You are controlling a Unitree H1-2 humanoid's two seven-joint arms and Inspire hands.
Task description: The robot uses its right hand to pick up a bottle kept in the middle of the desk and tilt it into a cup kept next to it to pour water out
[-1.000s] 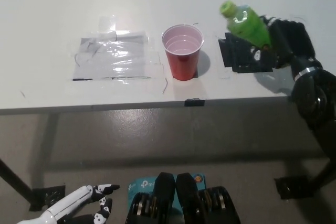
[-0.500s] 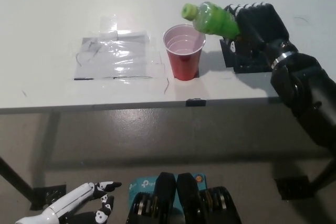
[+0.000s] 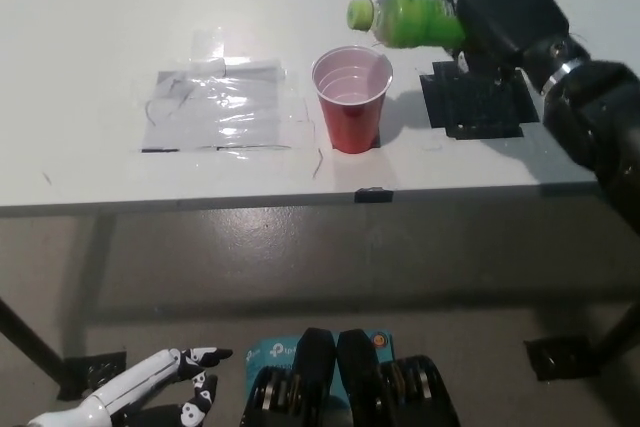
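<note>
The green bottle [image 3: 412, 19] is gripped by the right hand [image 3: 500, 9], tipped sideways just above the red cup [image 3: 351, 97]; its cap seems on, so pouring remains. Far below the cup, the left hand [image 3: 165, 387] rests, fingers spread.

bottle [image 3: 408, 19]: green see-through plastic, glossy, green cap | cup [image 3: 351, 98]: red plastic, smooth, pale inside | desk [image 3: 90, 37]: white, matt, smooth | clear film patch [image 3: 218, 111]: shiny, crinkled (taped down at its edges) | black patch [image 3: 474, 107]: matt | right hand [image 3: 505, 12]: black, hard, slight sheen | left hand [image 3: 160, 385]: white glossy plastic
</note>
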